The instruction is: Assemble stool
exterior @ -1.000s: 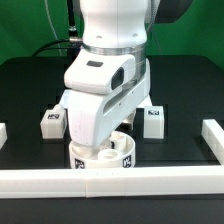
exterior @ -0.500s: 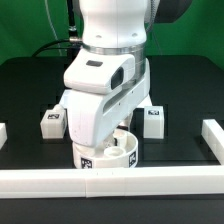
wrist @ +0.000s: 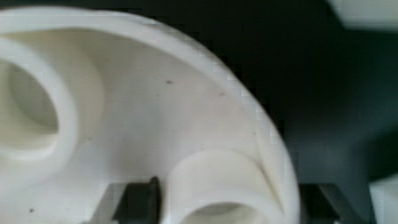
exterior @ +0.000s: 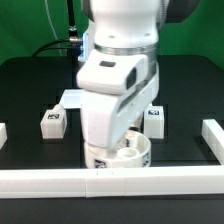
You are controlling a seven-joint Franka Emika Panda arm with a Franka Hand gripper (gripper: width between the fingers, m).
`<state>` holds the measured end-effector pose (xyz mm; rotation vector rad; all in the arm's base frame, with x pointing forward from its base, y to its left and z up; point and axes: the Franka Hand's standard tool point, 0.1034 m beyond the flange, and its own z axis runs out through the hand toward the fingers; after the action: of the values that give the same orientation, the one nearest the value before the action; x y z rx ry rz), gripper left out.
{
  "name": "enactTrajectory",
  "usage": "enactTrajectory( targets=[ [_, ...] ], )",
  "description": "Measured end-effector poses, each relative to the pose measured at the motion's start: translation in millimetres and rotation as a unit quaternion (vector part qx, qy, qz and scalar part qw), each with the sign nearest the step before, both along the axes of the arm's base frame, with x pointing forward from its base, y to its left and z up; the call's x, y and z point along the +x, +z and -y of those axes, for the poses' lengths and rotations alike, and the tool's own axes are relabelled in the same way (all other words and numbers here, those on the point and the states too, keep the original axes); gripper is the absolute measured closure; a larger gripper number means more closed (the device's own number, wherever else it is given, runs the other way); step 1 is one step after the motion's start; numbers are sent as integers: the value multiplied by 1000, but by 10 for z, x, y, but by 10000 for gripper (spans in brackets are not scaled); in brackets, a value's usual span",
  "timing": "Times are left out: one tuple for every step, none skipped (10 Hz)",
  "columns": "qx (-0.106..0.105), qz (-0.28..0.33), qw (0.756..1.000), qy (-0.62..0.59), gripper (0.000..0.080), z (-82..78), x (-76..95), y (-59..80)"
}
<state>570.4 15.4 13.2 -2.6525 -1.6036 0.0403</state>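
The stool's round white seat lies on the black table just behind the front rail, sockets up, with a tag on its side. My gripper reaches down into it, and the arm's white hand hides most of the fingers in the exterior view. In the wrist view the seat fills the left and middle of the picture. The dark fingers stand on either side of a raised socket wall at its rim, and the gripper is shut on it. Two small tagged legs stand on the table: one to the exterior view's left, one to its right.
A long white rail runs along the front edge, with short rails at the exterior view's left and right. The marker board lies behind the arm. Black cables hang at the back.
The jaws have closed on the seat's socket wall. Arm and seat together have shifted toward the exterior view's right along the front rail.
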Motion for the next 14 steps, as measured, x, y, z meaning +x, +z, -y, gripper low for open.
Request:
enactTrajectory(
  targets=[
    [2,1,1000,7,481,-145,21,5],
    [2,2,1000,12,481,-264,33,8],
    [3,3,1000,18,481,-364,48,2],
    [3,5,1000,21,481,-468,88,-2],
    [4,8,1000,20,481,-555,118,-4],
    [4,11,1000,7,481,-652,138,-4],
    [5,14,1000,1,481,-762,157,-2],
    [5,15,1000,-1,481,-821,172,-2],
    [5,16,1000,-6,481,-870,183,-1],
    [5,16,1000,-6,481,-877,182,-2],
    [5,16,1000,-6,481,-867,184,-2],
    [5,16,1000,-6,481,-865,184,-3],
    [5,16,1000,-7,481,-864,184,-3],
    [5,16,1000,-7,304,-863,184,-3]
  ],
)
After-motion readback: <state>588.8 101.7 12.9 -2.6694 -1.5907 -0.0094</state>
